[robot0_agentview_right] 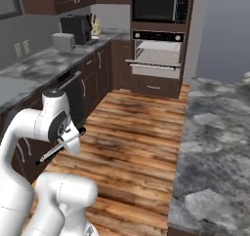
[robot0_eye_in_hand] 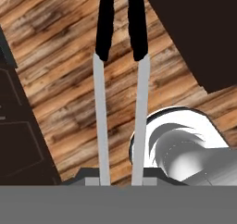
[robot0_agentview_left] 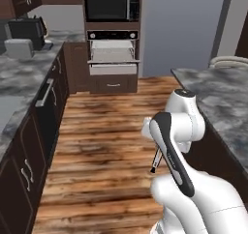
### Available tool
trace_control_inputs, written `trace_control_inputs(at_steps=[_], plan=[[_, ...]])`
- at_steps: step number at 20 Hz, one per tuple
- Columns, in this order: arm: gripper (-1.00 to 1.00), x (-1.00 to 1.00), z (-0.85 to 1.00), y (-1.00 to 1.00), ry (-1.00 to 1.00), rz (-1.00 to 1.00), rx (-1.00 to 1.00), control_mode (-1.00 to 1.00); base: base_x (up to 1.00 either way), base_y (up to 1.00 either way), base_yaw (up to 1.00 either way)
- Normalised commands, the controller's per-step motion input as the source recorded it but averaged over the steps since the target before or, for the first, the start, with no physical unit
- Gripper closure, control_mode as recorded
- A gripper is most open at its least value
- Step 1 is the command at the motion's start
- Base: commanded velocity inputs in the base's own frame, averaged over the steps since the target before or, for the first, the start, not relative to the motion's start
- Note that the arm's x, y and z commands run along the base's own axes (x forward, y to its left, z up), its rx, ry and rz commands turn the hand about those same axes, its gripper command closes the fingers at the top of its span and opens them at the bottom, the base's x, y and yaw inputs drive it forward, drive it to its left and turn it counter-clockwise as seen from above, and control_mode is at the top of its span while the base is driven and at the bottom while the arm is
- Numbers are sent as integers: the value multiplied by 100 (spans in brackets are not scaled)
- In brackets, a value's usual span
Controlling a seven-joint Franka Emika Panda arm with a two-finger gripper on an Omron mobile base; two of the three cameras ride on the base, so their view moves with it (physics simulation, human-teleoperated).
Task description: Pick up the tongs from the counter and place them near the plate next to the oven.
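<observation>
Grey marbled counter point(robot0_agentview_left: 24, 80) carries a toaster point(robot0_agentview_left: 19, 48) and coffee machine point(robot0_agentview_left: 26, 29)

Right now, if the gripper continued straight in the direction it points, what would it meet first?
Probably the wooden floor. The gripper, shut on the tongs, points down over the floorboards, and the tongs' black tips would touch first. Depth is unclear; the robot's own white body lies close beside that line.

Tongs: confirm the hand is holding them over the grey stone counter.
Not over the counter. The hand holds the tongs, but the hand view shows the wooden floor beneath them; the left base view agrees.
</observation>
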Motion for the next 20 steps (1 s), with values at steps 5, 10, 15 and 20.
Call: trace_control_inputs(at_steps=[5, 10, 15, 20], plan=[[100, 0, 0, 0, 0, 0, 0, 100, 90, 42, -8], [100, 0, 0, 0, 0, 0, 0, 100, 94, 20, -1], [100, 0, 0, 0, 0, 0, 0, 100, 94, 15, 0], [100, 0, 0, 0, 0, 0, 0, 100, 94, 15, 3]])
